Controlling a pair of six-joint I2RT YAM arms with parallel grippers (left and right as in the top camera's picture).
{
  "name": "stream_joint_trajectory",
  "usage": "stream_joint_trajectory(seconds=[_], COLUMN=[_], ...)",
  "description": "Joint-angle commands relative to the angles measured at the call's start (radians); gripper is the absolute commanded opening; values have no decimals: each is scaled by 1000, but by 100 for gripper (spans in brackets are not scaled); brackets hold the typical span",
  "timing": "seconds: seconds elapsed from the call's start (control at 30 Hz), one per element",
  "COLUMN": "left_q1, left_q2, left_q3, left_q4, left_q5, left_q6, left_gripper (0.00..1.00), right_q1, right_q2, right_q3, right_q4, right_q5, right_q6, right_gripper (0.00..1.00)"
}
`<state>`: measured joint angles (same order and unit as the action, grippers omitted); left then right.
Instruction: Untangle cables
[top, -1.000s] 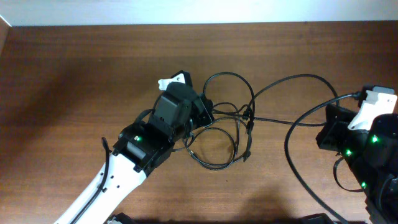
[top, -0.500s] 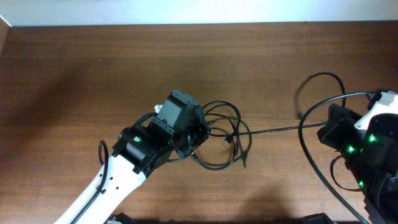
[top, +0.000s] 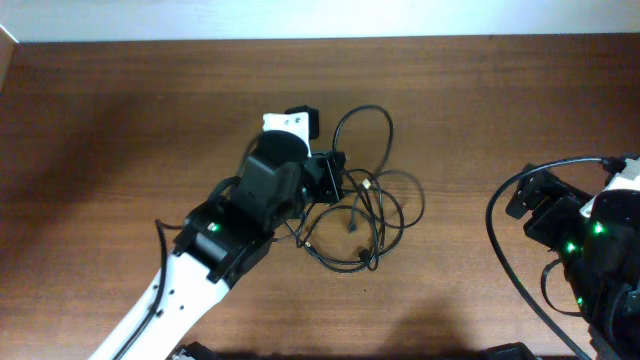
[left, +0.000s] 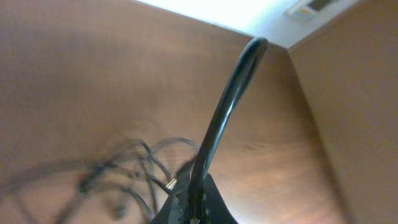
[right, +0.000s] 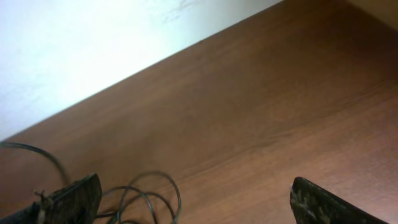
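The cables (top: 368, 222) lie as a tangle of thin black loops mid-table, one loop arching toward the far edge. My left gripper (top: 330, 176) is at the tangle's left side, shut on one cord. In the left wrist view that cord (left: 227, 106) rises steeply out of the closed left gripper (left: 196, 210), with the remaining cables (left: 127, 169) blurred on the wood to the left. My right gripper (top: 520, 200) hovers well to the right of the pile, open. Its fingers (right: 78, 196) stand wide apart in the right wrist view, nothing between them; cable loops (right: 149, 190) lie beyond.
A thicker black cable (top: 493, 235) belonging to the right arm curves along that arm at the table's right side. The brown wooden table (top: 120, 120) meets a white wall at its far edge (right: 93, 50).
The right gripper has opened and let go of the cord it was pulling rightward; that cord has sprung back into the pile. The left gripper has shifted toward the far edge with its cord.
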<state>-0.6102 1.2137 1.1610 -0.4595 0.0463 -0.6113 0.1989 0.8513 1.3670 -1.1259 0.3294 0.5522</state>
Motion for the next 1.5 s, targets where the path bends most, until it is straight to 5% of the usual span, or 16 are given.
stream_joint_trajectory(seconds=[0.0, 0.2, 0.37, 0.57, 0.83, 1.1, 1.23, 1.47], left_q1=[4, 4, 4, 4, 4, 4, 4, 4], left_q2=[-83, -190, -272, -339, -348, -335, -290, -151], left_q3=[21, 26, 26, 26, 26, 26, 25, 25], left_q4=[50, 194, 276, 255, 178, 25, -233, -462], left_q5=[-166, -374, -540, -533, -385, -299, -353, -695], left_q6=[336, 695, 848, 838, 762, 783, 784, 583], left_gripper=[0, 0, 0, 0, 0, 0, 14, 0], right_q1=[-3, -3, -3, -3, -3, -3, -3, -3], right_q2=[18, 73, 129, 178, 255, 380, 402, 401], right_q3=[11, 11, 11, 11, 11, 11, 11, 11], right_q4=[-14, -29, -31, -29, 6, -11, 2, 10], right_q5=[19, -16, -31, -79, -439, -637, -636, -636], right_q6=[-32, -48, -48, -50, -392, -452, -452, -452], right_gripper=[95, 95, 96, 96, 96, 94, 93, 93])
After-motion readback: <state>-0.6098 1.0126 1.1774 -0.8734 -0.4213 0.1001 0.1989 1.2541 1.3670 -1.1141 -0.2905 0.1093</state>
